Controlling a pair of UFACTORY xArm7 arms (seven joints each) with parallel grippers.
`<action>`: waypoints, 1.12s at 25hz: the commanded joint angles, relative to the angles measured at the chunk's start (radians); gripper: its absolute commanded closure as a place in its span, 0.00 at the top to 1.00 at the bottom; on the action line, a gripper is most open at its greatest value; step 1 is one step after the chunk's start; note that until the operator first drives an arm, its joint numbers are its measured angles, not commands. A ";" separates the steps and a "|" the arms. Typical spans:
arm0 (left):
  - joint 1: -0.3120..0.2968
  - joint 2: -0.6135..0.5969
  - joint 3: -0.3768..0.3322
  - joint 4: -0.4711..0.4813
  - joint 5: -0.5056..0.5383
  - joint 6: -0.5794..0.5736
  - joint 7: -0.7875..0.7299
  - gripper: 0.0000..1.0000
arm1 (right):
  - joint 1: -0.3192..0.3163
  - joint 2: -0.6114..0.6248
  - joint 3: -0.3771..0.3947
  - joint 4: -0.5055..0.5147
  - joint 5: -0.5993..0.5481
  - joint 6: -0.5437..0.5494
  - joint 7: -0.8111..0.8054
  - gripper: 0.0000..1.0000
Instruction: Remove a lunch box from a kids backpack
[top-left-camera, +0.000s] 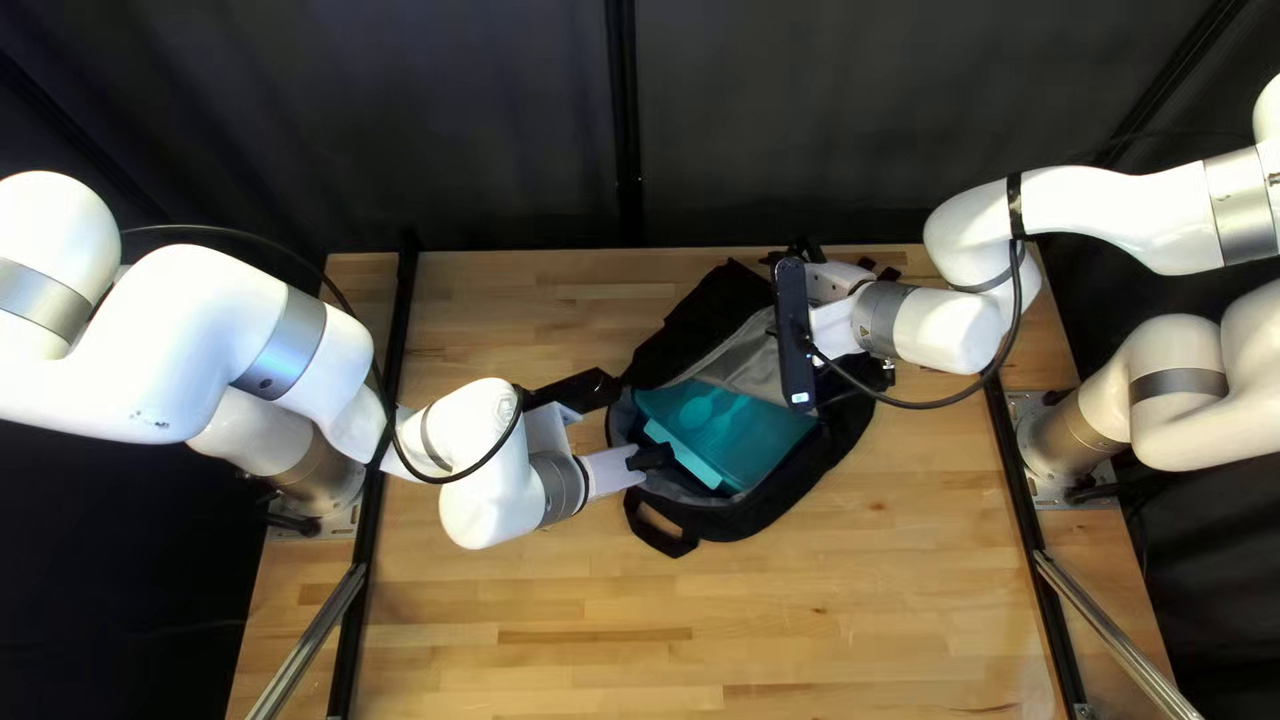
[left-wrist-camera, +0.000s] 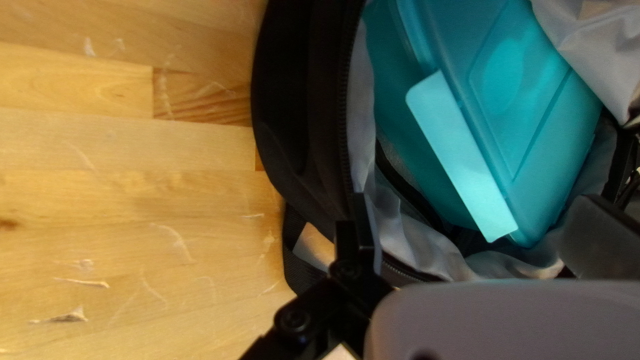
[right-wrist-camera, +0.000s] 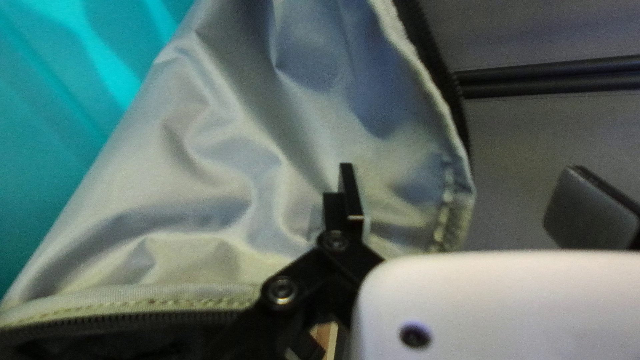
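While smooth teal lunch box (top-left-camera: 731, 430) lies in crinkly-lined backpack (top-left-camera: 787, 500) | left gripper (top-left-camera: 651, 458): fingers apart | right gripper (top-left-camera: 835, 327): likewise

Teal lunch box (top-left-camera: 747, 430) (paler latch (left-wrist-camera: 460, 157)), black backpack (top-left-camera: 750, 522)

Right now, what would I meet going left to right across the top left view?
Left base → backpack, holding the lunch box → right base.
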 commanded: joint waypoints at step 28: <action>0.000 0.000 0.000 0.000 0.000 0.000 0.000 1.00 | -0.013 0.139 -0.009 0.110 -0.127 -0.086 0.144 1.00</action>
